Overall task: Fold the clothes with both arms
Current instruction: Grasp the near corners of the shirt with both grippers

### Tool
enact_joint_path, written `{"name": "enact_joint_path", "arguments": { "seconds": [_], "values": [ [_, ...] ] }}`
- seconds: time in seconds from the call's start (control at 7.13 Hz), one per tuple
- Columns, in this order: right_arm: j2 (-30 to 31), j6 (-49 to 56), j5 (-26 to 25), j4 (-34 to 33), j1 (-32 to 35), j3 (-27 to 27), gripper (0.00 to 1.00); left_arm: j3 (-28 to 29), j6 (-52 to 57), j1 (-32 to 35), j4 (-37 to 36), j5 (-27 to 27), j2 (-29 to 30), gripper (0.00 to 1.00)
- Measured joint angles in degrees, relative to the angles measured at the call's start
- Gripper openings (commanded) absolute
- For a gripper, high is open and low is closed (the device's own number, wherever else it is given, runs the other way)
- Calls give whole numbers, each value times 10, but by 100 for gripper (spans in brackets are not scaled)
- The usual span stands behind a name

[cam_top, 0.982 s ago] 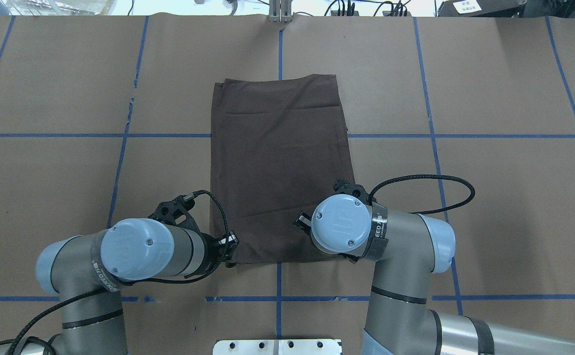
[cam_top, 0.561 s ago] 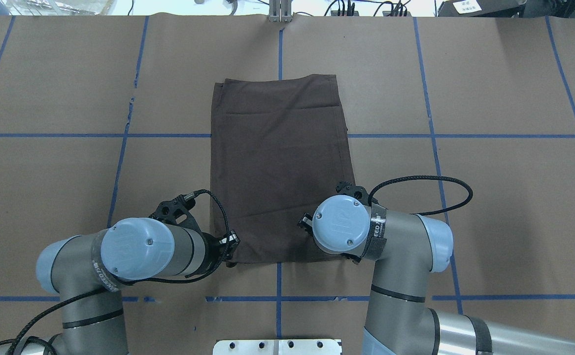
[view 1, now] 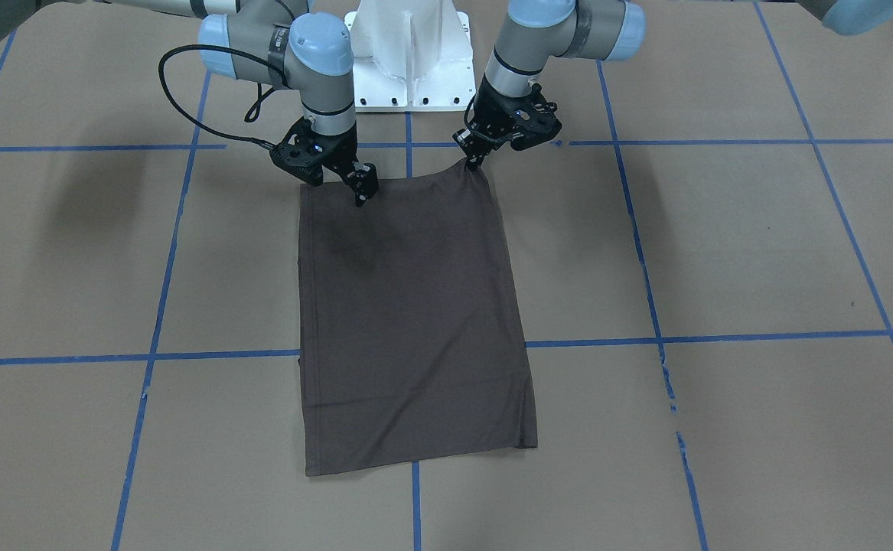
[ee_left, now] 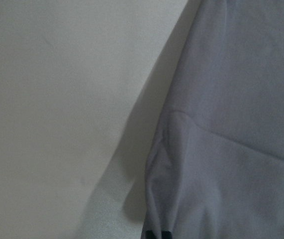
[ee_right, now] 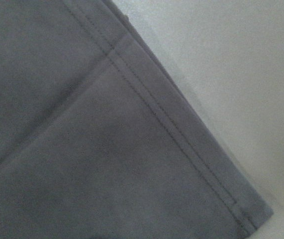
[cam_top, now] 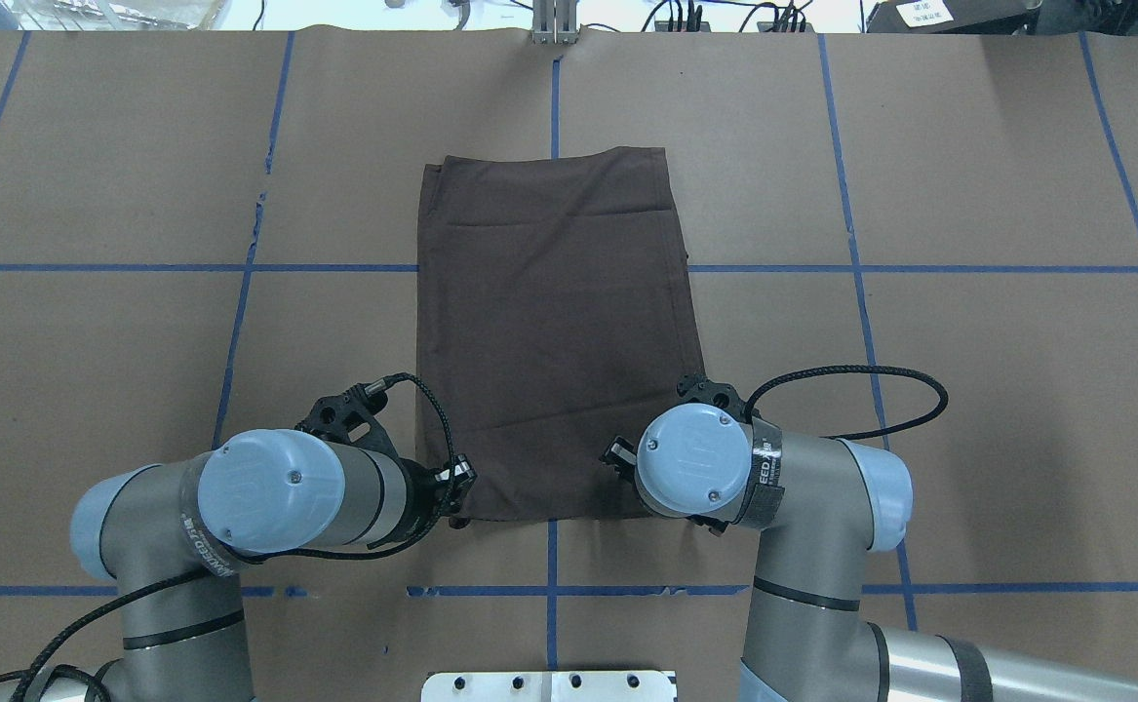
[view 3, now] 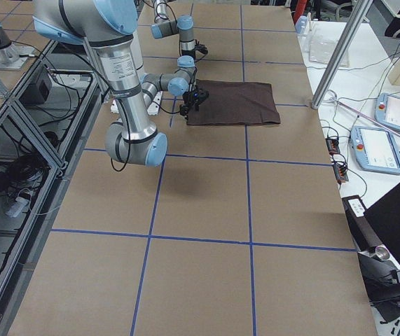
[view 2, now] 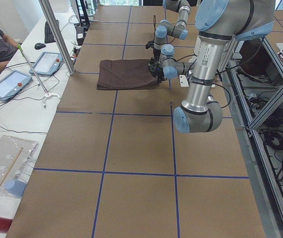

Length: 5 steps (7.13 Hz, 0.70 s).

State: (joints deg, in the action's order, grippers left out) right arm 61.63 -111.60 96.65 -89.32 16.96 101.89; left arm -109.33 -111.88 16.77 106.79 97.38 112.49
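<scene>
Your T-shirt point(view 1: 415, 321) lies flat as a long, smooth rectangle of dark brown-grey knit, stretching away from both sets of fingertips across the brown paper table cover point(view 1: 721, 245) and its blue tape lines point(view 1: 721, 335). The left gripper point(view 1: 474, 161) has its black fingers pinched on one near corner, where the cloth rises into a small peak. In the left wrist view, the fabric puckers into soft creases just at the fingertips. The right gripper point(view 1: 360, 195) points its fingers, spread wide open, down onto the opposite near edge, and they hold no cloth. Under that gripper, the right wrist view shows a flat hem point(ee_right: 181, 139) with two straight rows of stitching running to a squared corner.
</scene>
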Motion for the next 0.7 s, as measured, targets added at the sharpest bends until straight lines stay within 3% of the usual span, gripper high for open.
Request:
{"name": "enact_joint_path", "arguments": {
  "seconds": [0.56, 0.7],
  "values": [
    [4, -9, -2, 9, -8, -2, 100, 0, 0, 0, 0, 0, 0, 0],
    [4, -11, -2, 9, -9, -2, 83, 0, 0, 0, 0, 0, 0, 0]
  ]
}}
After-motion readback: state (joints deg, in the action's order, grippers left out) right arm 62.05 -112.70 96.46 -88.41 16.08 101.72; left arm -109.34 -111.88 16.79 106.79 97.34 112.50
